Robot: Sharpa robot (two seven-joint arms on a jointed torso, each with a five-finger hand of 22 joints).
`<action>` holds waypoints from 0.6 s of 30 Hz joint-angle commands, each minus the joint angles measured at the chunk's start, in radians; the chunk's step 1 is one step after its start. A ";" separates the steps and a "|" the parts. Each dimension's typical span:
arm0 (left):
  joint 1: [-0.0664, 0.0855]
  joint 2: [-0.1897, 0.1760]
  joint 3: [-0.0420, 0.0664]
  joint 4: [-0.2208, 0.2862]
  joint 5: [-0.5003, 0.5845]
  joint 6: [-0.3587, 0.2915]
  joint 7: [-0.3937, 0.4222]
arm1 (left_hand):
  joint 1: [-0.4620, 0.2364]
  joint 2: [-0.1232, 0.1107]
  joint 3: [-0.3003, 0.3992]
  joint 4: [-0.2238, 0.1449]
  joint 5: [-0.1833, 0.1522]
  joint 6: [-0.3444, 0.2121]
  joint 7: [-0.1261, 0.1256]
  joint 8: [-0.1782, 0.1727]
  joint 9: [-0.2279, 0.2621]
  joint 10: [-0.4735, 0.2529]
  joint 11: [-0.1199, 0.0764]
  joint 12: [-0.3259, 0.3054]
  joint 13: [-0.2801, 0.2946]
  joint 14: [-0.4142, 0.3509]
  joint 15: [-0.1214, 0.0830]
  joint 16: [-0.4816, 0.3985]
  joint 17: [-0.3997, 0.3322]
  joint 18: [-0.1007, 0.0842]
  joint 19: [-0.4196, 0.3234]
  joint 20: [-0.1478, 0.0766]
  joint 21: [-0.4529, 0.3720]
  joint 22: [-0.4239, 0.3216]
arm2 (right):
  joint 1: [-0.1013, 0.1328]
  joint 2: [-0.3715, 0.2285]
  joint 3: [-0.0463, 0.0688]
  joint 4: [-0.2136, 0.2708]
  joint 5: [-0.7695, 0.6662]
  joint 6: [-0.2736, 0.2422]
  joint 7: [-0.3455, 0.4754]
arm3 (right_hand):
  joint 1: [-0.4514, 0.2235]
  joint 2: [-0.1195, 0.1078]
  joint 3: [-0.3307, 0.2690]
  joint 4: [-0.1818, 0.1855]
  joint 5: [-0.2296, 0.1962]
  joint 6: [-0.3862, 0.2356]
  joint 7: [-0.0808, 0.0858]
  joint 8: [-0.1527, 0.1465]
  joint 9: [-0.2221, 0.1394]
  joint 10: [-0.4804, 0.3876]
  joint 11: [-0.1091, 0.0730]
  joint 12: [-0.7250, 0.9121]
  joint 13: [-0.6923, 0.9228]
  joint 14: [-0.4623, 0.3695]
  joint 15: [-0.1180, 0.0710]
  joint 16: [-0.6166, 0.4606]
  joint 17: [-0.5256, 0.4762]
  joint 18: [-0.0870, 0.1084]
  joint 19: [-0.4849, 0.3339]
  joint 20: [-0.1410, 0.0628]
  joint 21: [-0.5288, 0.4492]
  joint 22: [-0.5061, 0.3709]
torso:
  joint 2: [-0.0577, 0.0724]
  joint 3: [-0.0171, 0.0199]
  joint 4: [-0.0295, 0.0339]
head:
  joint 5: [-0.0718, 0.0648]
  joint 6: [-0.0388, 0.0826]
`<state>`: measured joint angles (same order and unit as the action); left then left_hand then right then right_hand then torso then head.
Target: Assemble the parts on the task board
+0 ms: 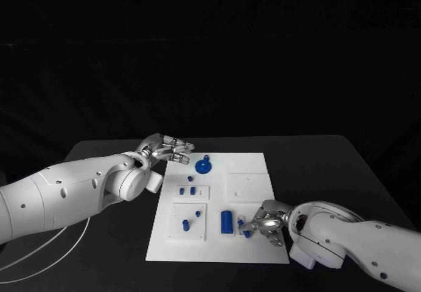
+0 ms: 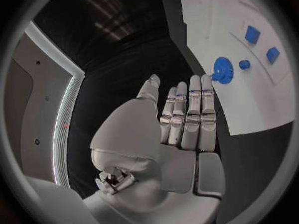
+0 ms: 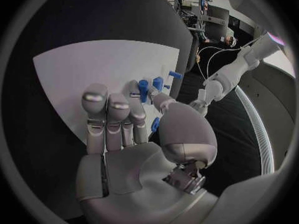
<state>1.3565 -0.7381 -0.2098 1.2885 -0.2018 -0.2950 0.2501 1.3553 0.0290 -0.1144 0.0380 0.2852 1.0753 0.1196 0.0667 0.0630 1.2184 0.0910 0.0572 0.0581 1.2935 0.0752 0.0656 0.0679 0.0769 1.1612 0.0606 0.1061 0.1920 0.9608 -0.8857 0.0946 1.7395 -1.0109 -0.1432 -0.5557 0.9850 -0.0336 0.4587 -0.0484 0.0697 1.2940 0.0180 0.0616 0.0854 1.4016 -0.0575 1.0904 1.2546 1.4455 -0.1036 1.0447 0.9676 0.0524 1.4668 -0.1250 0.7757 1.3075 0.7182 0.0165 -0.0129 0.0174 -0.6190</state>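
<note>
The white task board (image 1: 250, 182) lies in the middle of the table. On it sit a blue gear (image 1: 204, 167), small blue parts (image 1: 188, 190) in a raised block, two more blue parts (image 1: 191, 219), and a blue cylinder (image 1: 226, 222). My left hand (image 1: 167, 149) hovers at the board's far left corner, fingers stretched out and holding nothing; the gear (image 2: 222, 69) lies just past its fingertips. My right hand (image 1: 265, 226) is over the board's near right part and pinches a small blue peg (image 1: 243, 226) between thumb and finger, beside the cylinder. The peg (image 3: 155, 124) shows between thumb and fingers.
The black table (image 1: 114, 152) surrounds the board with bare room on all sides. A white cable (image 1: 53, 246) loops off the table's near left. The raised white block (image 1: 250, 182) on the board's far right part holds nothing.
</note>
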 commanded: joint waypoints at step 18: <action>0.001 -0.002 0.001 0.003 -0.007 0.017 -0.002 | -0.002 -0.001 0.000 0.011 -0.004 -0.003 0.003 -0.003 0.000 0.001 0.003 0.002 0.000 0.004 0.000 -0.004 0.001 -0.019 -0.003 -0.002 0.003 0.001 | -0.001 0.002 0.000 0.004 0.007 0.008 0.037 | -0.062 -0.008 0.026 -0.004 0.066 0.006 -0.001 0.003 -0.006 0.000 -0.004 -0.005 -0.004 0.001 -0.007 -0.003 -0.003 -0.004 0.056 -0.008 -0.001 0.073 | 0.000 -0.0002 -0.0002 | 0.003 -0.002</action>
<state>1.3565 -0.7405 -0.2098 1.2893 -0.2033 -0.2926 0.2449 1.3552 0.0290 -0.1145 0.0448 0.2852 1.0753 0.1196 0.0667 0.0631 1.2184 0.0909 0.0572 0.0580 1.2935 0.0752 0.0656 0.0679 0.0769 1.1612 0.0606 0.1061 0.1919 0.9604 -0.8851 0.0943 1.7405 -1.0093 -0.1467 -0.5413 0.9329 -0.0439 0.4786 -0.0537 0.1358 1.2940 0.0181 0.0616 0.0797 1.4014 -0.0573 1.0904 1.2521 1.4470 -0.1048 1.0447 0.9659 0.0525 1.4668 -0.1250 0.7757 1.3074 0.7180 0.0164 -0.0128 0.0197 -0.6205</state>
